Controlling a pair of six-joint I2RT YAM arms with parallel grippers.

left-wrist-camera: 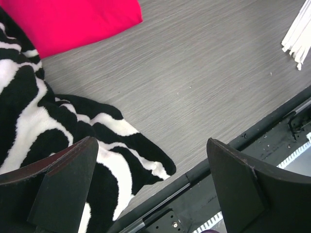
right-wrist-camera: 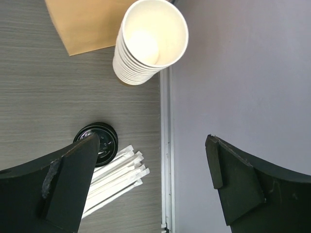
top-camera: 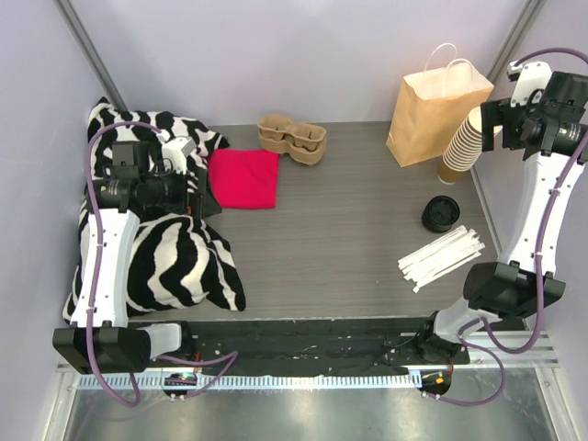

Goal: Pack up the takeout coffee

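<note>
**A:** Where is the takeout coffee?

**B:** No takeout coffee stands on the table; only loose black lids lie at the right side. They are between the stack of lidless cups and the wrapped straws, and touch neither. There is no cup under them.

**A:** And the containers?

**B:** The paper bag stands upright at the back right, handles up, just beside the stack. What it holds I cannot tell. In the right wrist view the top cup of the stack is white inside and empty. The pulp carrier sits at the back centre near a red cloth, with nothing in its two wells.

**A:** How are the arms placed?

**B:** The right arm reaches up along the right wall. The right hand is raised over the table's right edge next to the stack, its fingers spread wide and gripping nothing. The left hand hovers over the edge of the zebra-print blanket on the left, also wide apart and empty.
</note>
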